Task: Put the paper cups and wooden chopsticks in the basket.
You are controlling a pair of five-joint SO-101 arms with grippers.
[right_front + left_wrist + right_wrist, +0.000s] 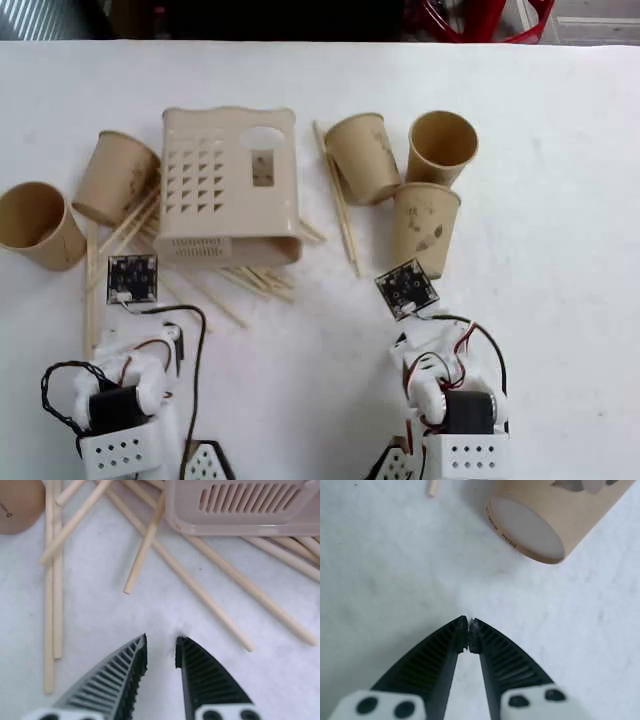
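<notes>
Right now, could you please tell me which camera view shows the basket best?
The high view: the basket is whole there, lying among chopsticks and paper cups. The left wrist view catches one slotted wall resting over chopsticks. The right wrist view faces a paper cup's base.

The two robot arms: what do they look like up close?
Both the left arm and right arm are white plastic shells around black motors, trailing black and red cables. The left gripper and right gripper have black, ribbed, pointed fingers on white mounts.
</notes>
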